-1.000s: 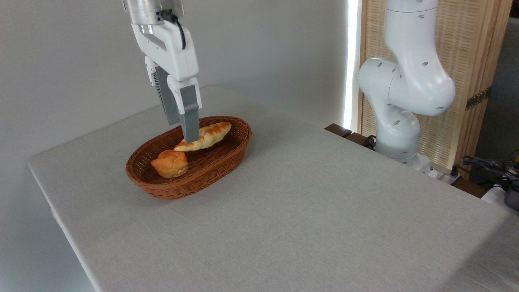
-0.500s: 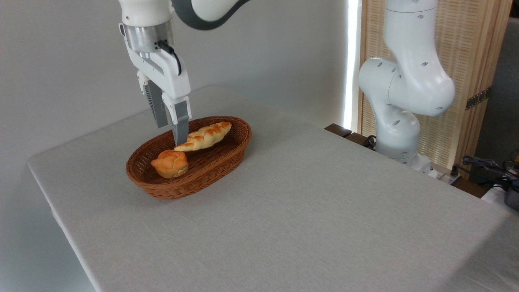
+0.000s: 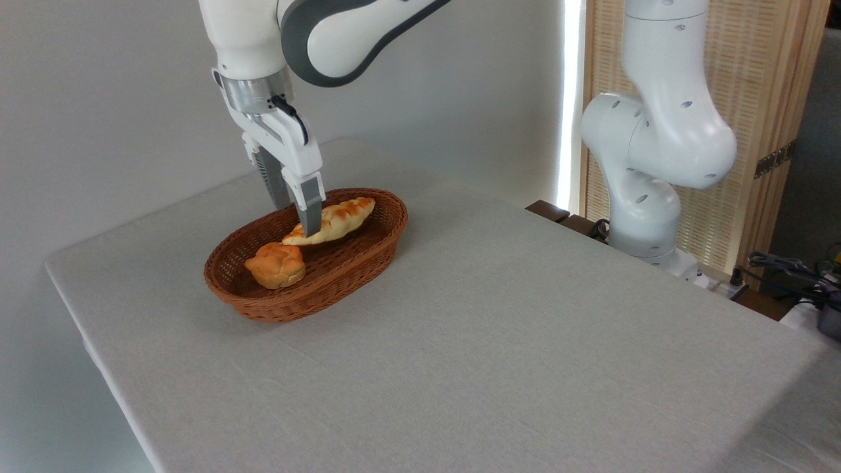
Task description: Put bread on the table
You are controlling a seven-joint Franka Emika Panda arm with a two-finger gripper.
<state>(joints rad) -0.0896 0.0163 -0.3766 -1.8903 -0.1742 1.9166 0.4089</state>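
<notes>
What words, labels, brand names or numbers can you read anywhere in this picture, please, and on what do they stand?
None can be read: the white robot arm, the brown oval wicker basket, the long braided loaf and the grey cloth table carry no visible text.

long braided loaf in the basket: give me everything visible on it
The bread is a long braided loaf, tapering to points, pale golden with orange-brown toasted patches on its ridges. It lies tilted in the back half of the brown wicker basket, its right end up near the rim, its left end lower, toward the round bun. The claw is down at its left part; the near finger overlaps the loaf. The far finger is mostly hidden, so a grip cannot be confirmed. It looks whole.
</notes>
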